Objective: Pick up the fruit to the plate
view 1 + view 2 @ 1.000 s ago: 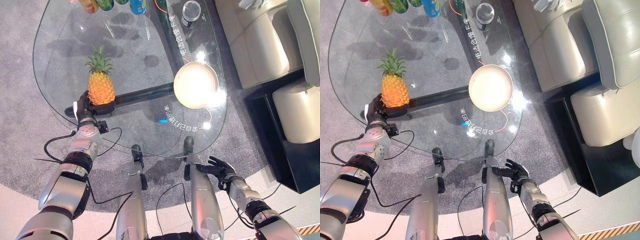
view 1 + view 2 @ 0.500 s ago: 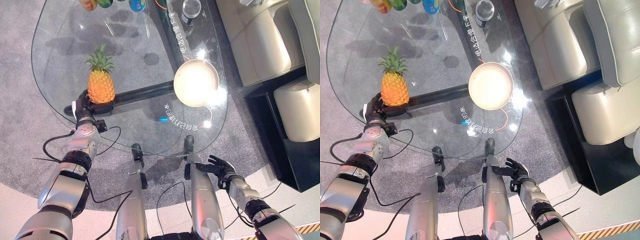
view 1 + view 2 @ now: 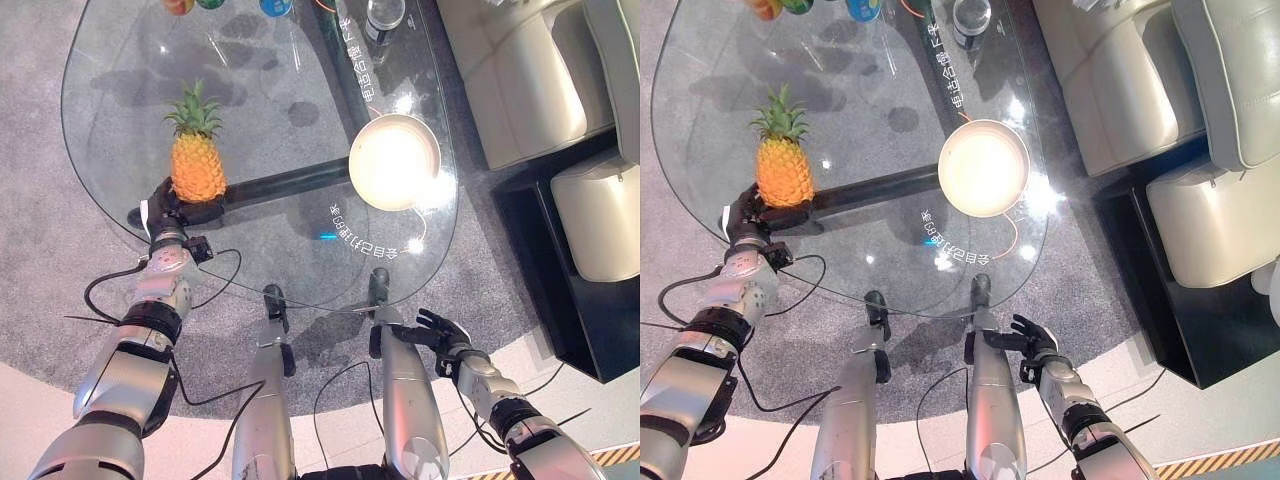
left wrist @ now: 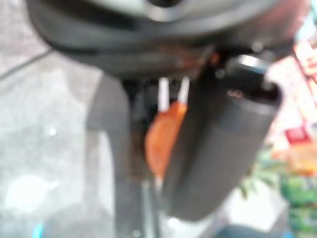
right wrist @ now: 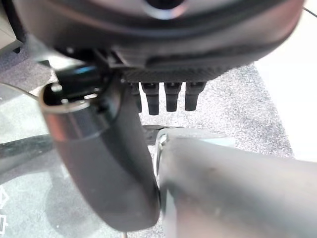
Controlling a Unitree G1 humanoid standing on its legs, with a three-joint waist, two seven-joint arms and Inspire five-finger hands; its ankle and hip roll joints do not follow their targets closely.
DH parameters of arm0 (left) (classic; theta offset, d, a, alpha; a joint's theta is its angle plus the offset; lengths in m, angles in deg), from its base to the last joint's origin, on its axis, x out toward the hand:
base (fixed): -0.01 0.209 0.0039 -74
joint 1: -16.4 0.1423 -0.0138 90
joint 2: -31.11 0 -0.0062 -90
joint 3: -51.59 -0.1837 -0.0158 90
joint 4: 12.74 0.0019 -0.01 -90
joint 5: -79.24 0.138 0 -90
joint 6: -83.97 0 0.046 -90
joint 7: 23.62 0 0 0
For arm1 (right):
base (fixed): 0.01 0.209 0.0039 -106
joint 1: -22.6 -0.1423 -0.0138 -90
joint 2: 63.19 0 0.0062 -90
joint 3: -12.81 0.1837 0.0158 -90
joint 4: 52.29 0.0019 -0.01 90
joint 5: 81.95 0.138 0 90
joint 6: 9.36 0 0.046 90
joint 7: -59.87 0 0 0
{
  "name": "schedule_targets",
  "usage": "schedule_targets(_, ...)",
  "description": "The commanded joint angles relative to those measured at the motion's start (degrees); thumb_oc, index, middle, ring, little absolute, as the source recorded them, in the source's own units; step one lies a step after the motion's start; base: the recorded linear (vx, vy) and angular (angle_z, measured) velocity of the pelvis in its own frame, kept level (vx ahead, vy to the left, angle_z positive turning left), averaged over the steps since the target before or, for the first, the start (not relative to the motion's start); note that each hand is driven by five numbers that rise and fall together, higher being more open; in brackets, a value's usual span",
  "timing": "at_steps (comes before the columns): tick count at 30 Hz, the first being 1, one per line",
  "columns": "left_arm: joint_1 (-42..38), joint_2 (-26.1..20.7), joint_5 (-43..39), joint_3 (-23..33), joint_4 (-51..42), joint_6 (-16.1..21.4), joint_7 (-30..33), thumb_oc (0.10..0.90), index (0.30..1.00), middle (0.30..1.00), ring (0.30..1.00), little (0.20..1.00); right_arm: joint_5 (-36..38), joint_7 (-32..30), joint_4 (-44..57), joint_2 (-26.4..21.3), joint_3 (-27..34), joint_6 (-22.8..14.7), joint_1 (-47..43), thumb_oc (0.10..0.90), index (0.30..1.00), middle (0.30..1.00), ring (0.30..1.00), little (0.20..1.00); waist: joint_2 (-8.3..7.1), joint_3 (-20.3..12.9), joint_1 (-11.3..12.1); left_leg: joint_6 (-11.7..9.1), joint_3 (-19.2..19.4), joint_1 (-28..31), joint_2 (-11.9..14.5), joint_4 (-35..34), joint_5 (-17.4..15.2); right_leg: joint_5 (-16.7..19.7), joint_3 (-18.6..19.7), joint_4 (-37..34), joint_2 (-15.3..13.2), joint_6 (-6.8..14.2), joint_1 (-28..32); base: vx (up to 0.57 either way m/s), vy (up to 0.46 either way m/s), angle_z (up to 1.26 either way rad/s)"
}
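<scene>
Pineapple not yet gripped, plate not yet reached

The left hand (image 3: 172, 208) is open at the base of the upright pineapple (image 3: 196, 160) at the glass table's (image 3: 120, 100) near-left edge — the plate (image 3: 392, 163) sits bare, well apart; the carry remains. The right hand (image 3: 441, 334) hangs slack, fingers relaxed.
</scene>
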Motion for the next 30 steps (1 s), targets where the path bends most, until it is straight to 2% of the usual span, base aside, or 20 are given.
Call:
schedule_targets(1, -4.09, 0.35, -1.27, 1.02, -4.36, 3.87, -2.42, 0.1, 0.3, 0.3, 0.3, 0.2, -0.74, -1.14, -1.4, -2.48, -4.22, 2.04, 6.13, 0.8, 0.9, 0.9, 0.9, 0.9, 0.11, -0.87, -1.54, 2.5, 4.27, -3.69, -5.89, 7.4, -6.46, -1.46, -1.94, -0.98, 5.8, -1.71, 0.26, 0.0, 0.0, 0.0)
schedule_targets(19, -3.19, 0.69, -6.78, 2.76, -2.89, 3.35, -3.13, 0.1, 0.3, 0.3, 0.3, 0.2, -1.09, -0.98, -2.28, -2.0, -4.17, 1.74, 5.98, 0.8, 0.9, 0.9, 0.9, 0.9, 0.08, -0.87, -1.26, 2.3, 4.0, -2.7, -5.72, 7.55, -6.61, -2.01, -2.38, -0.63, 5.76, -1.65, 1.36, 0.0, 0.0, 0.0)
schedule_targets(30, -2.59, 0.38, -4.55, 3.31, -3.11, 4.8, -3.27, 0.1, 0.3, 0.3, 0.3, 0.2, 1.78, -3.47, -2.61, -1.49, -3.11, 0.91, 5.79, 0.8, 0.9, 0.9, 0.9, 0.9, 0.18, -0.87, -0.84, 2.2, 3.88, -1.04, -5.61, 7.76, -6.97, -2.65, -3.0, -0.36, 5.72, -1.73, 3.24, 0.0, -0.006, 0.0)
